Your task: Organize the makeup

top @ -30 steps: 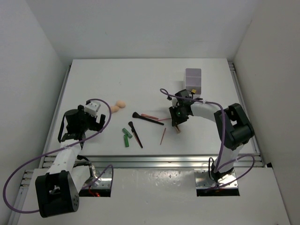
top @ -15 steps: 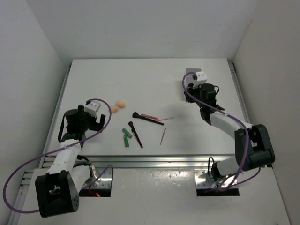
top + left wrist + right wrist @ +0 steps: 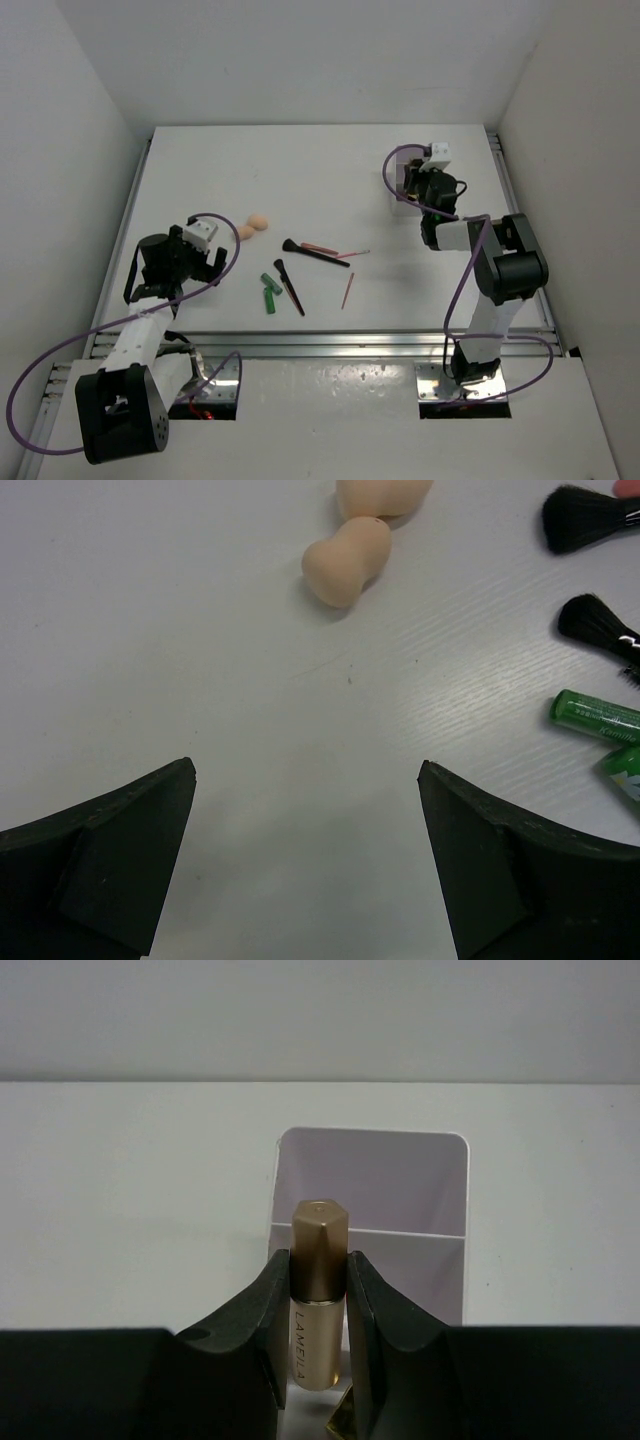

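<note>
My right gripper [image 3: 318,1260] is shut on a gold lipstick [image 3: 318,1305] and holds it upright over the near compartment of the translucent white box [image 3: 400,1185]. In the top view this gripper [image 3: 424,186] covers most of the box [image 3: 402,170]. My left gripper [image 3: 307,768] is open and empty over bare table at the left [image 3: 186,262]. Two peach sponges [image 3: 345,560] lie just ahead of it. Two black brushes [image 3: 315,255], two green tubes [image 3: 268,291] and thin pink pencils [image 3: 346,290] lie mid-table. No tan tube lies on the table.
A small gold object [image 3: 345,1422] shows low in the right wrist view, under the lipstick. White walls enclose the table on three sides. A metal rail [image 3: 330,345] runs along the near edge.
My right arm has swung from the middle of the table back to the box at the far right, carrying the gold lipstick. The left arm has not moved.
</note>
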`<act>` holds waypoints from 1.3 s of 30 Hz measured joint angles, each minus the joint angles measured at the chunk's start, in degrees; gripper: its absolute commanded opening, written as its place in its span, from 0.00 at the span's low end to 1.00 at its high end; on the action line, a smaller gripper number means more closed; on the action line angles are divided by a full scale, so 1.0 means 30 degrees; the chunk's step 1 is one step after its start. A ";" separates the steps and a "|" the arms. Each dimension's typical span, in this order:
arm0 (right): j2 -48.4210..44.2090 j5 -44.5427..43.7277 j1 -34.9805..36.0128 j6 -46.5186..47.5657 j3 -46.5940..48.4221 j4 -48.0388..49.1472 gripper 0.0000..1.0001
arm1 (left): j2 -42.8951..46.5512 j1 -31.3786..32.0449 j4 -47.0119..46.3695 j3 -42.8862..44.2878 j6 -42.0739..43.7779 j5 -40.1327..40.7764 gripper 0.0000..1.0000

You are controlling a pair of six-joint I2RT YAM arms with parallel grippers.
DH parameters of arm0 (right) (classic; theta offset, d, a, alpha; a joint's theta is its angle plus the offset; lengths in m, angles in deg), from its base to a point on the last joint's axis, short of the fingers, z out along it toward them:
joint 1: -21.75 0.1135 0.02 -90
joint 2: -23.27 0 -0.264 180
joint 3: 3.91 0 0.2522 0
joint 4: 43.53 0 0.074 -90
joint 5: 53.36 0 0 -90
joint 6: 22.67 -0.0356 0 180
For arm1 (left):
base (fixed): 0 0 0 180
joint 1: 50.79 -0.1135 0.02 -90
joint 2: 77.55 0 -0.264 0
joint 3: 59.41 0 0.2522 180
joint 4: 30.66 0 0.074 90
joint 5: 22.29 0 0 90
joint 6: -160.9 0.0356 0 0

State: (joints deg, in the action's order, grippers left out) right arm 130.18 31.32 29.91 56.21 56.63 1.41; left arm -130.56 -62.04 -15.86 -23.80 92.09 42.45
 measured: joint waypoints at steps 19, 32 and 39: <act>0.0423 -0.0015 0.0342 -0.1676 -0.2754 0.3184 0.02 | -0.0554 0.0000 0.0087 0.0015 0.0437 -0.0153 1.00; 0.0423 -0.0153 0.0335 -0.1100 -0.3147 0.3417 0.41 | -0.0554 0.0000 0.0109 0.0015 0.0714 -0.0233 1.00; 0.0415 -0.0430 0.0204 -0.0787 -0.3279 0.3344 0.42 | -0.0539 0.0000 0.0124 0.0015 0.0721 -0.0364 1.00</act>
State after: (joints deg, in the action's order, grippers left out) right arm 131.43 30.03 30.52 53.85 46.80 11.44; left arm -132.18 -62.04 -15.49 -23.76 94.25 41.36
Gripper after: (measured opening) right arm 0.419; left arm 0.997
